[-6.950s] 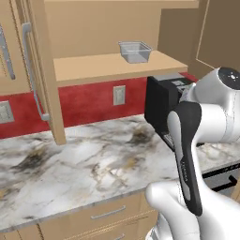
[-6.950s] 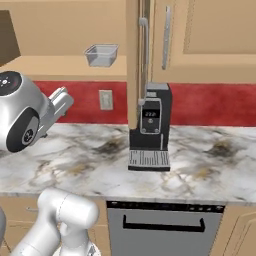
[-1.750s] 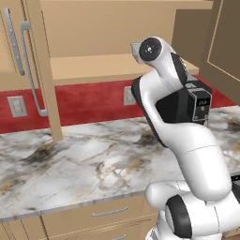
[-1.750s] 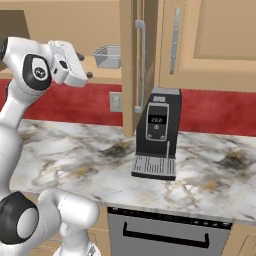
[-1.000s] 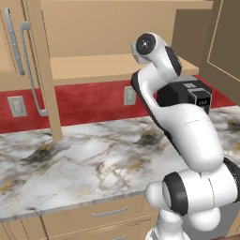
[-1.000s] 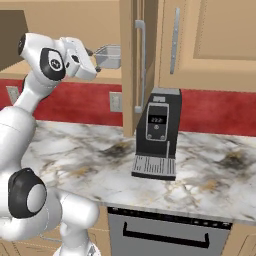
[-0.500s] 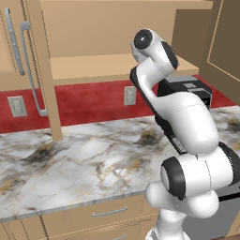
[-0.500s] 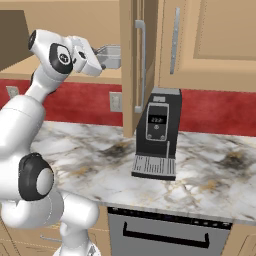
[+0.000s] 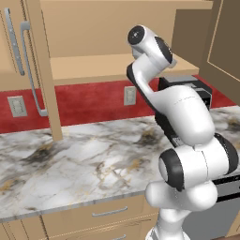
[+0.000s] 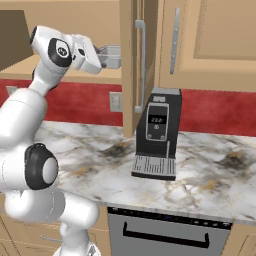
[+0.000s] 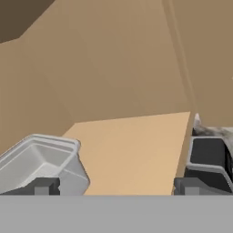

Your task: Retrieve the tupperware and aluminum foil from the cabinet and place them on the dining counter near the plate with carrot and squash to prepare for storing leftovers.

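Wide-open and empty, the pincer reaches into the tan wooden cabinet beside the shallow grey translucent plastic tupperware; next, it likely must shift sideways to straddle its rim.

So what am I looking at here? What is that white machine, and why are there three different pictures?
It is a white robot arm on a mobile base, in a simulated kitchen. Two pictures come from cameras behind the arm, left and right; the third looks out from its hand. The arm reaches up into an open wooden cabinet. Its end effector is open and holds nothing; it is close to a grey tupperware on the cabinet shelf. Below, a black coffee machine stands on the marble counter.
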Tool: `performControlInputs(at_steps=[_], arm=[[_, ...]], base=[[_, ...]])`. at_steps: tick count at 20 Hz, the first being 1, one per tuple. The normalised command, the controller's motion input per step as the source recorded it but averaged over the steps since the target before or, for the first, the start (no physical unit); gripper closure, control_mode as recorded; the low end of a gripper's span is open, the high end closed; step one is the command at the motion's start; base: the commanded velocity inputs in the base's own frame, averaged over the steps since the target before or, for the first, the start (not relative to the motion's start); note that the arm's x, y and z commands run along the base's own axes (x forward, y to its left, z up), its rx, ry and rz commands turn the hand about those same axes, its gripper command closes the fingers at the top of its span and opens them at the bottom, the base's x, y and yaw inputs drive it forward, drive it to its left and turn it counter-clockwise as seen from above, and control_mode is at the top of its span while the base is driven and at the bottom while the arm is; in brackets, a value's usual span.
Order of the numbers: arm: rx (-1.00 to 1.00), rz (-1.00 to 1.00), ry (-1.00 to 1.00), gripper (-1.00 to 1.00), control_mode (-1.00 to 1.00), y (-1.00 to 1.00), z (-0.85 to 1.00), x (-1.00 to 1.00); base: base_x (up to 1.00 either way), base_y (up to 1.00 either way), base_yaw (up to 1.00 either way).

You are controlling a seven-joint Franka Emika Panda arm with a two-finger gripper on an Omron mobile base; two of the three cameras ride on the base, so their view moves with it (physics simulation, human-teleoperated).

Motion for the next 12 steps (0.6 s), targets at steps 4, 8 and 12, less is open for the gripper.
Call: performControlInputs(at_steps=[4, 8, 12], arm=[[0.0, -0.08, 0.0, -1.0, -1.0, 0.0, 0.0, 0.19], [0.02, -0.08, 0.0, -1.0, -1.0, 0.0, 0.0, 0.15], [0.04, -0.07, 0.0, -1.0, -1.0, 0.0, 0.0, 0.14]], base=[[0.0, 0.0, 0.0], [0.0, 0.0, 0.0], [0.0, 0.0, 0.0]])
